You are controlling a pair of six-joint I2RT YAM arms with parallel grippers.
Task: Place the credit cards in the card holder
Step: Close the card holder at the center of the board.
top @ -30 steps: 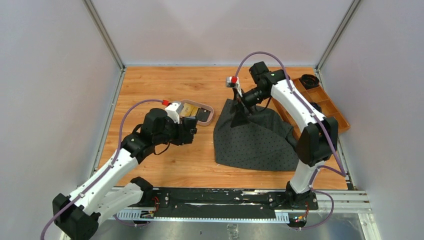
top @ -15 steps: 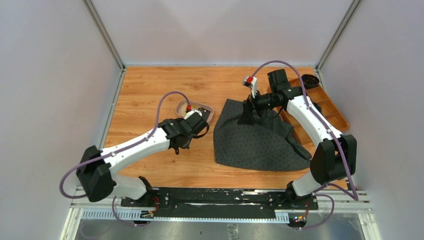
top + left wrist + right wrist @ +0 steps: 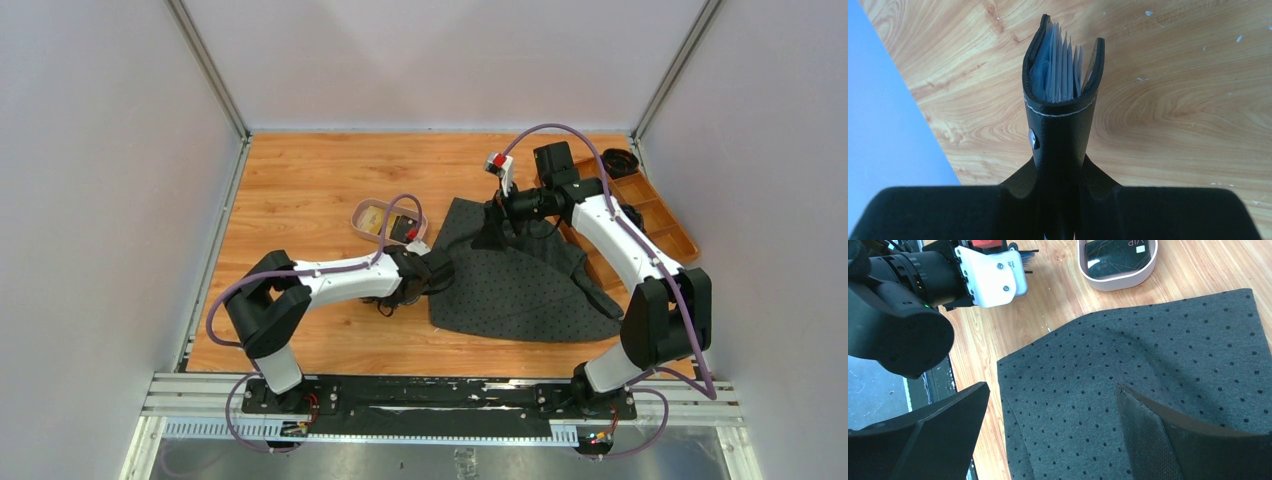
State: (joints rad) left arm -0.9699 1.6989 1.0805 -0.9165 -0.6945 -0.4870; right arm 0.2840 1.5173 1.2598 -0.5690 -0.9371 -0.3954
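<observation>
pointing mouth-outward along pincer (image 3: 1060, 176): card holder (image 3: 1062, 122)

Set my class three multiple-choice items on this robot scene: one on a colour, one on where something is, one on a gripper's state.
1. The dotted cloth is: A red; B dark grey; C white.
2. The card holder is: A flat on the cloth; B in the left gripper; C in the right gripper.
3. The right gripper is: A open and empty; B shut on a card; C shut on the cloth.

Answers:
1 B: the right wrist view shows dark grey fabric with black dots.
2 B: the left wrist view shows it clamped in that gripper.
3 A: its jaws stand wide apart above the cloth, with nothing between them.
</observation>
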